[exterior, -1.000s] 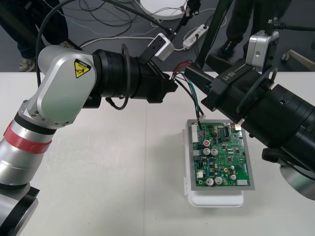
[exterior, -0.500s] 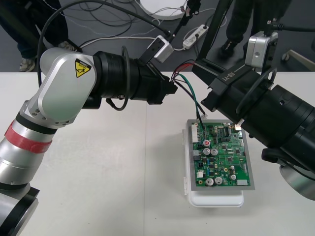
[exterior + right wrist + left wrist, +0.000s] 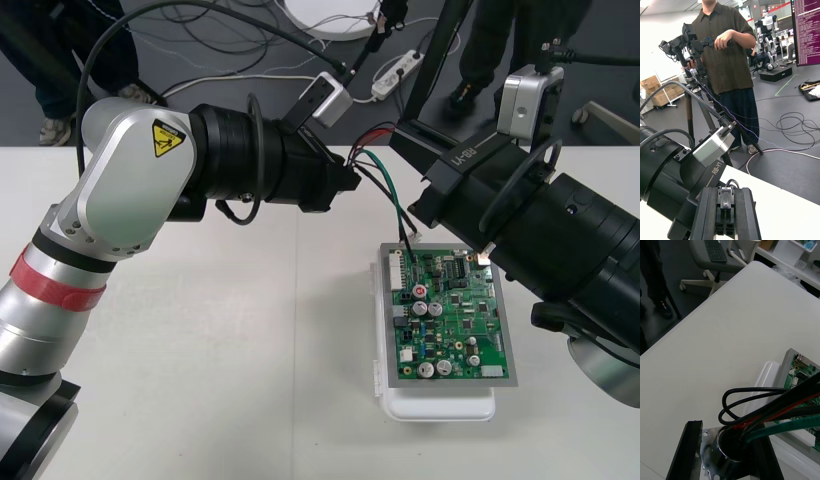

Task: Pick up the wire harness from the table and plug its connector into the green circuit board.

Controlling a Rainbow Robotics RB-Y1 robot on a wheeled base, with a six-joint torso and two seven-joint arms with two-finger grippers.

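Grips the harness by its round metal socket (image 3: pixel 724 452) in the left gripper (image 3: pixel 345 178), clamped on the flange, raised above the table (image 3: pixel 250 350) just beyond the far left corner of the green circuit board (image 3: pixel 455 320). Lets the wires (image 3: pixel 397 205) arc from there down to the small white plug (image 3: pixel 409 241), hanging at that corner on or just over the board's edge; cannot tell whether seated. Holds the right gripper (image 3: pixel 730 193) narrow, pressed nearly together with a black connector of the harness held between, stretched out above the wires and pointing toward the left gripper.

Likely trouble from here, as a judgement:

- Could yank the plug sideways off its header by drawing the left gripper away, given what looks like little slack in the green and black wires.
- Could bend the pins by pushing down on a tilted plug, hung as it is from wires rather than pinched at its body.
- Could snag the red loop on the right gripper while lowering, dragging the plug off line.
- Could shift the board on its white base (image 3: pixel 440 405) by pressing at the corner instead of straight down.

Better to ease the socket end toward the board for slack, then confirm seating before letting go
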